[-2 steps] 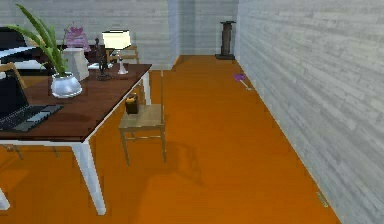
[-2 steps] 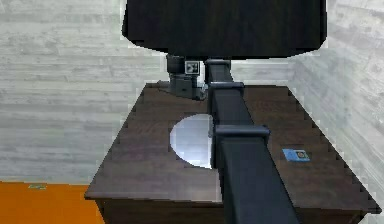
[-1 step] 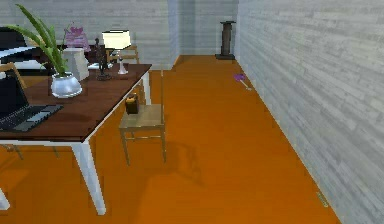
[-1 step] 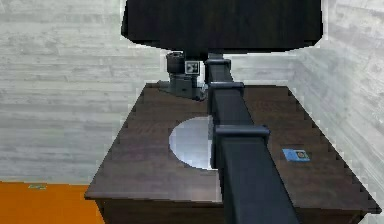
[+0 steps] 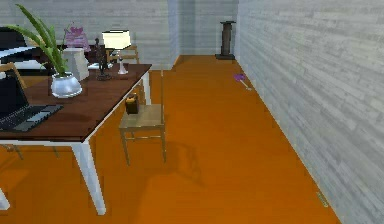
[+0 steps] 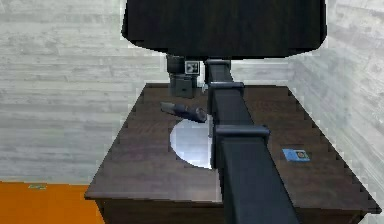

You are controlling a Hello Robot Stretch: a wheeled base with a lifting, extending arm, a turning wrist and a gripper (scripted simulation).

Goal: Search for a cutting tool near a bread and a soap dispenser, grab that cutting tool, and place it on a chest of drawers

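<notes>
**Forward view.** A white-legged table (image 5: 95,105) stands on the orange floor (image 5: 230,150). On the table are a laptop (image 5: 25,115), a potted plant (image 5: 64,82) and a lamp (image 5: 117,40). Just beside the table is a wooden chair (image 5: 143,122) with a small dark item on its seat.

**Arm side view.** The arm (image 6: 245,160) reaches over a dark wooden cabinet top (image 6: 135,160), judged to be the chest of drawers. On that top lie a pale round disc (image 6: 190,145) and, near its right edge, a small blue item (image 6: 295,155). A black lampshade (image 6: 225,25) looms over its far side. The gripper (image 6: 185,95) is at the top's far edge. At the gripper is a dark slim thing (image 6: 180,108), possibly the cutting tool. Whether the gripper grasps it cannot be told, since the top lies directly behind.

**Judgement.** This is the placing step, near completion. Set the thing flat, well in from the top's edges. Then draw the arm back, keeping clear of the lampshade.
</notes>
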